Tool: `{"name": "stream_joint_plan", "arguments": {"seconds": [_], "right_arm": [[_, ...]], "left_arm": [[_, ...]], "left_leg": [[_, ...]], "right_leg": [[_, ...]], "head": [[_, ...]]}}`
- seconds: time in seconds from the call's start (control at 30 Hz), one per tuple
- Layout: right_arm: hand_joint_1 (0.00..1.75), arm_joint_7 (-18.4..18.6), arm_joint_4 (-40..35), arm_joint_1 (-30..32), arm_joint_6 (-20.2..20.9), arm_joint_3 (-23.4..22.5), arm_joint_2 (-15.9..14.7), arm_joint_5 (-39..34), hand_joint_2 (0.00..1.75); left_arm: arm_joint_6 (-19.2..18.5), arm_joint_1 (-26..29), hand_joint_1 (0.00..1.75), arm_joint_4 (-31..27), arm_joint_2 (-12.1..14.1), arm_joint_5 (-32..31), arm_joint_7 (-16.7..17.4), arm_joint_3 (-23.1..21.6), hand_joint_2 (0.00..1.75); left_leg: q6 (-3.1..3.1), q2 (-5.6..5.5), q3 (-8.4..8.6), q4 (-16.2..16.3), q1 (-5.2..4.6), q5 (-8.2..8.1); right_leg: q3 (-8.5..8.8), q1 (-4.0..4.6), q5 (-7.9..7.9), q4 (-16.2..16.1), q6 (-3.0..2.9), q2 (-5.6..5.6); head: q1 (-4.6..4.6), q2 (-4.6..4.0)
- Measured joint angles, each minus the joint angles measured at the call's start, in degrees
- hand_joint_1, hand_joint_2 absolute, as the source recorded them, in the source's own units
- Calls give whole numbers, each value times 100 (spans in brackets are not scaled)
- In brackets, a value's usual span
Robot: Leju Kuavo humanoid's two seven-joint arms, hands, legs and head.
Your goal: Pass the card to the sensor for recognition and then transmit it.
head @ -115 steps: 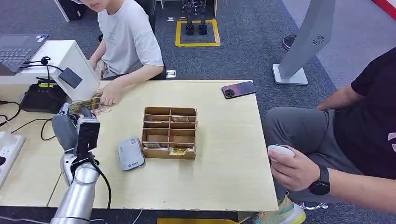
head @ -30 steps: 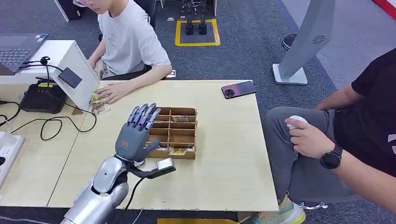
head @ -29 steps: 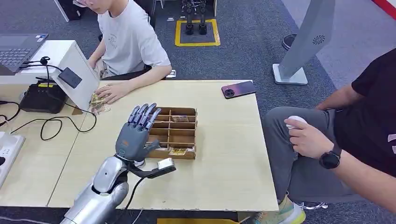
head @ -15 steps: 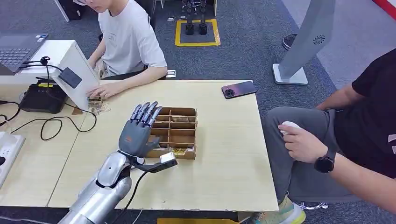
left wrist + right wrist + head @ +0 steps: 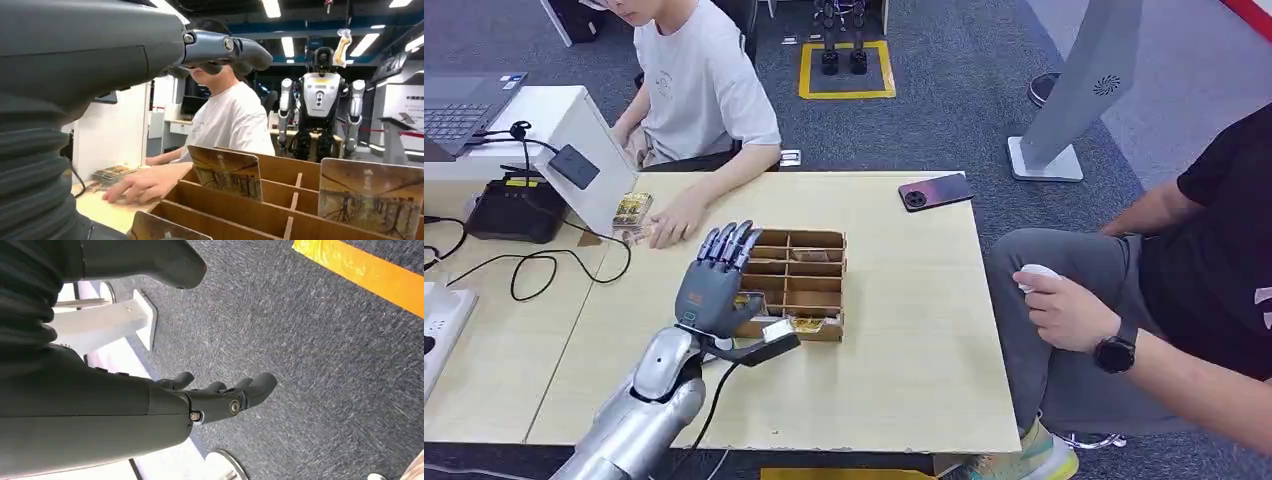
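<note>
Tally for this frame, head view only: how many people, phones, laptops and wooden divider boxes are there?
People: 2 (person in white T-shirt, person in black T-shirt)
Smartphone: 1
Laptop: 1
Wooden divider box: 1
Total: 5

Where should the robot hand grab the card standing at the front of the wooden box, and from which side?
Pinch the card's top edge, coming down from above. It stands upright in a narrow slot of the wooden box, so only the upper part sticks out; the dividers block its sides. The left robot hand already hovers open nearby.
</note>
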Motion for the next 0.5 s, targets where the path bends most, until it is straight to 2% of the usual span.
{"name": "stream_joint_plan", "arguments": {"seconds": [0.5], "right_arm": [[0, 13, 0, 3, -2, 0, -2, 0, 175]], "left_arm": [[2, -8, 0, 182, -39, 98, -140, 133, 175]], "left_leg": [[0, 0, 1, 0, 0, 0]], "right_leg": [[0, 0, 0, 0, 0, 0]], "head": [[-2, 0]]}}
